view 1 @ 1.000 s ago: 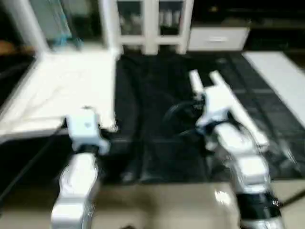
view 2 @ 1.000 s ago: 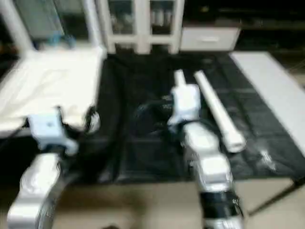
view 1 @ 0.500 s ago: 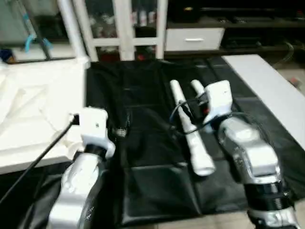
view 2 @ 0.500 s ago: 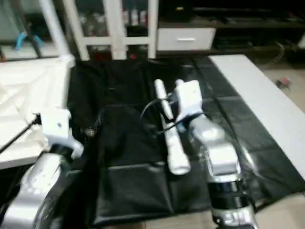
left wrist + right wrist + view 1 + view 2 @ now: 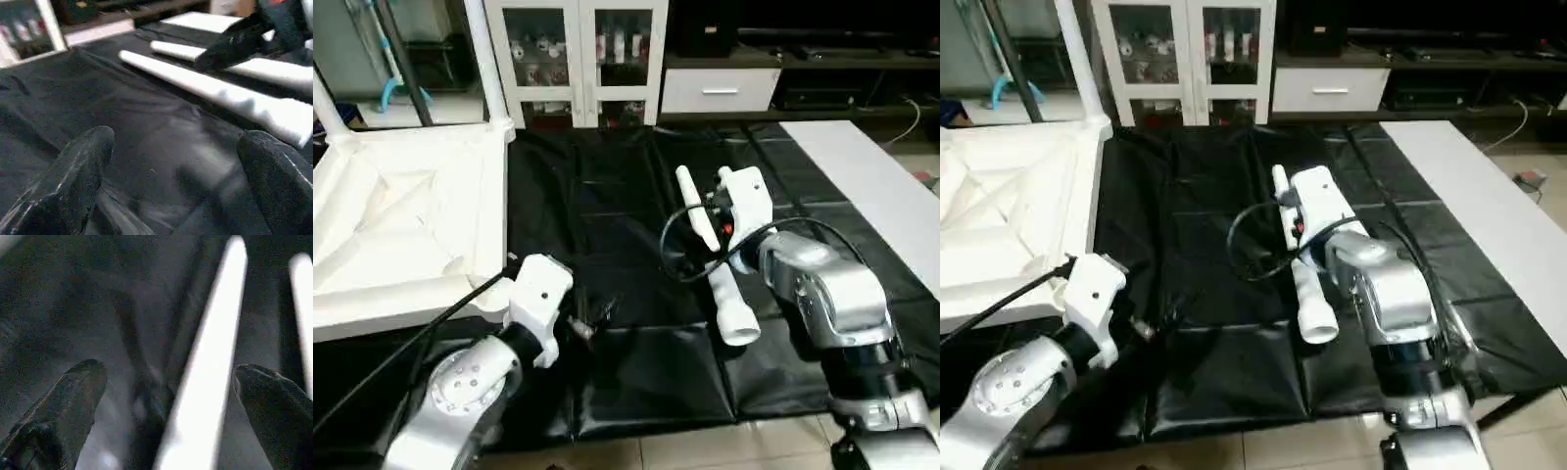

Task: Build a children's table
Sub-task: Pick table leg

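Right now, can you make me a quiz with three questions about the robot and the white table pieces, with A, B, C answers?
1. Where do the loose legs lie?
A. on the black sheet
B. inside the cabinet
C. on the table top

2. What colour is the table top?
A. red
B. white
C. blue

3. How is the right gripper?
A. shut on a leg
B. shut on nothing
C. open, a leg between its fingers

Answers:
1 A: the legs rest on the black sheet.
2 B: the ribbed top is white.
3 C: the fingers stand wide apart either side of the leg.
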Tool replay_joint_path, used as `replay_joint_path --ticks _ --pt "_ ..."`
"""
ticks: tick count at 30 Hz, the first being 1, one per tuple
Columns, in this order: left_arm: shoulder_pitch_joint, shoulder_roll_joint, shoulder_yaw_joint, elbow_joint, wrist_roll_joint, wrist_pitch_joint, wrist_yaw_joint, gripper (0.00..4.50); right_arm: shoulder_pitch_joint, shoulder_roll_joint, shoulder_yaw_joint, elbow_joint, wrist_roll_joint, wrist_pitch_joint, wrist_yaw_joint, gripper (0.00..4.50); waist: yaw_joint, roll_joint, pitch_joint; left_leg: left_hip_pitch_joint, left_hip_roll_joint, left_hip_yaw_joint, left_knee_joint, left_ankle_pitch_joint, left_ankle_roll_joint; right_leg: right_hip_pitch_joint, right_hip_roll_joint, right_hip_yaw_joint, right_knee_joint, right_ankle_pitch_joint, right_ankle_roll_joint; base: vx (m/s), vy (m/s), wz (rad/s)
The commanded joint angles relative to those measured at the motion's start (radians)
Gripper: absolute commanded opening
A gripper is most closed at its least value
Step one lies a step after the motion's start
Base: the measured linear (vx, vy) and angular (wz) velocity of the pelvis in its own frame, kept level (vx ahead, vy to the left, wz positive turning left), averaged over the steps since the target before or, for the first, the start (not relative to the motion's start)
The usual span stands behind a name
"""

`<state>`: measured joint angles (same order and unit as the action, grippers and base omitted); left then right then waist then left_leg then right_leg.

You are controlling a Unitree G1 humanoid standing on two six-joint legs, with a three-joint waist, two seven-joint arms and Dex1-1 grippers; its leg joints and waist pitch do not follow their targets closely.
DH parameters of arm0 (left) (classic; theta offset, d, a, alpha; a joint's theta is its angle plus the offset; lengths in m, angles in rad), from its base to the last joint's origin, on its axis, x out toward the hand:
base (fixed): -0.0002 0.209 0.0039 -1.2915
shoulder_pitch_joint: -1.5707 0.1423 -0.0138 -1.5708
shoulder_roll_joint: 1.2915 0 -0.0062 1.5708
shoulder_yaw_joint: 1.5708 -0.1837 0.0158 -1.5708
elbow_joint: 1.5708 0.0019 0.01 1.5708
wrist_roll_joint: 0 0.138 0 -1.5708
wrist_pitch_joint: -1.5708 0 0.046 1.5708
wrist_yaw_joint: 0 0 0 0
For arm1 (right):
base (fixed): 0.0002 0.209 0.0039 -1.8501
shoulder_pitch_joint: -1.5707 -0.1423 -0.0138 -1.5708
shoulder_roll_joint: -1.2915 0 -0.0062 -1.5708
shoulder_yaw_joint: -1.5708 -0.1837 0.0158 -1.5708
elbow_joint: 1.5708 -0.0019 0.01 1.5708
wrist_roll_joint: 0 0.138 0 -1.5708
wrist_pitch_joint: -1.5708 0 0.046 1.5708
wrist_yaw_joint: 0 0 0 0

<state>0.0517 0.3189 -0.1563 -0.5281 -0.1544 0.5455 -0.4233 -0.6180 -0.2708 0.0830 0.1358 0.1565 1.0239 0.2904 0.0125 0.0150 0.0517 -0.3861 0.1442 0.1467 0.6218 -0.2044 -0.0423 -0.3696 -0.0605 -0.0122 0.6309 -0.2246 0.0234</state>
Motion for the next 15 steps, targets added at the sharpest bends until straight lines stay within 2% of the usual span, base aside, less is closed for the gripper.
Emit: replay_joint_path --ticks 1,3,4,6,8,11,13,15 --pt "-0.016 0.005 -0.002 -0.025 -0.007 0.016 -0.012 4.48 -0.023 -0.006 0.002 0.020 -0.010 0.047 -0.011 4.50 -0.003 0.002 -0.043 0.026 0.061 -0.026 -0.097 -0.367 -0.100 -0.002 -0.066 0.036 -0.095 -0.333 -0.149 0.000 0.000 0.00" --pt "-0.020 0.011 -0.007 -0.027 -0.010 0.022 -0.015 4.48 -0.047 -0.011 0.010 0.069 -0.008 0.093 0.005 4.50 -0.007 -0.001 -0.045 0.020 0.061 -0.028 -0.098 -0.354 -0.095 0.005 -0.067 0.034 -0.091 -0.322 -0.156 0.000 0.000 0.00" --pt "-0.022 0.013 -0.010 -0.030 -0.012 0.026 -0.018 4.48 -0.058 -0.011 0.010 0.099 -0.005 0.112 0.012 4.50 -0.008 -0.006 -0.047 0.017 0.062 -0.026 -0.095 -0.326 -0.089 0.007 -0.068 0.034 -0.089 -0.295 -0.161 0.000 0.000 0.00" --pt "-0.026 0.017 -0.015 -0.037 -0.017 0.033 -0.023 4.48 -0.069 -0.009 0.007 0.137 0.003 0.131 0.024 4.50 -0.007 -0.003 -0.051 0.016 0.062 -0.024 -0.092 -0.289 -0.081 0.009 -0.068 0.034 -0.084 -0.255 -0.178 0.000 0.000 0.00" --pt "-0.029 0.026 -0.018 -0.043 -0.020 0.038 -0.031 4.48 -0.080 0.007 -0.022 0.173 0.030 0.153 0.035 4.50 -0.004 -0.003 -0.052 0.013 0.063 -0.021 -0.090 -0.246 -0.069 0.013 -0.068 0.033 -0.081 -0.201 -0.189 0.000 0.000 0.00" --pt "-0.033 0.036 -0.019 -0.050 -0.024 0.046 -0.039 4.48 -0.098 0.016 -0.042 0.211 0.051 0.188 0.045 4.50 -0.002 -0.002 -0.061 0.009 0.064 -0.017 -0.084 -0.148 -0.049 0.022 -0.065 0.031 -0.068 -0.072 -0.217 0.000 0.000 0.00" --pt "-0.035 0.040 -0.021 -0.052 -0.026 0.048 -0.045 4.48 -0.100 0.016 -0.045 0.226 0.055 0.193 0.051 4.50 0.003 0.000 -0.067 0.010 0.064 -0.010 -0.077 -0.069 -0.035 0.023 -0.059 0.028 -0.056 0.070 -0.243 0.000 0.000 0.00" --pt "-0.034 0.054 -0.029 -0.073 -0.052 0.071 -0.073 4.50 -0.105 0.012 -0.041 0.257 0.055 0.203 0.067 4.33 0.007 -0.001 -0.067 0.012 0.064 -0.006 -0.077 -0.060 -0.026 0.024 -0.059 0.027 -0.055 0.098 -0.256 0.000 0.000 0.00"
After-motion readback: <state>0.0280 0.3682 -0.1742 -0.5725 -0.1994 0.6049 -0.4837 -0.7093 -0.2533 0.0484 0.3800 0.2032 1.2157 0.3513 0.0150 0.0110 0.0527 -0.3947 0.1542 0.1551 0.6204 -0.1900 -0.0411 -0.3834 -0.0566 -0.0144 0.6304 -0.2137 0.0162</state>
